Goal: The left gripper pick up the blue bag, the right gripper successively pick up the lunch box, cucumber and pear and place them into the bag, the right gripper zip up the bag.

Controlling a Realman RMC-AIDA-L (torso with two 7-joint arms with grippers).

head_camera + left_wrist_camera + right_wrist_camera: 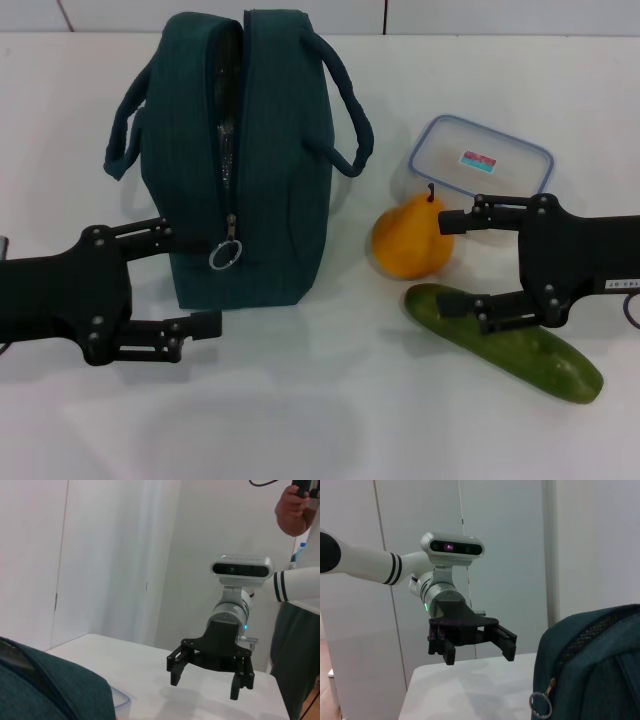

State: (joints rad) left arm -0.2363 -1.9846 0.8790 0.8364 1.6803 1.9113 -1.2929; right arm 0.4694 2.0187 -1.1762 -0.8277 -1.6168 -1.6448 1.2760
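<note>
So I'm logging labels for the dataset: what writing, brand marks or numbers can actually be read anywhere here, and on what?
Nothing can be read in full.
White label on the right gripper, head view: dark characters, too small to read.
Red-and-teal sticker on the lunch box lid: no legible words.
Camera bars above the grippers in both wrist views: faint print, too blurred to read.
Blue bag, pear, cucumber, left gripper: no text visible.
</note>
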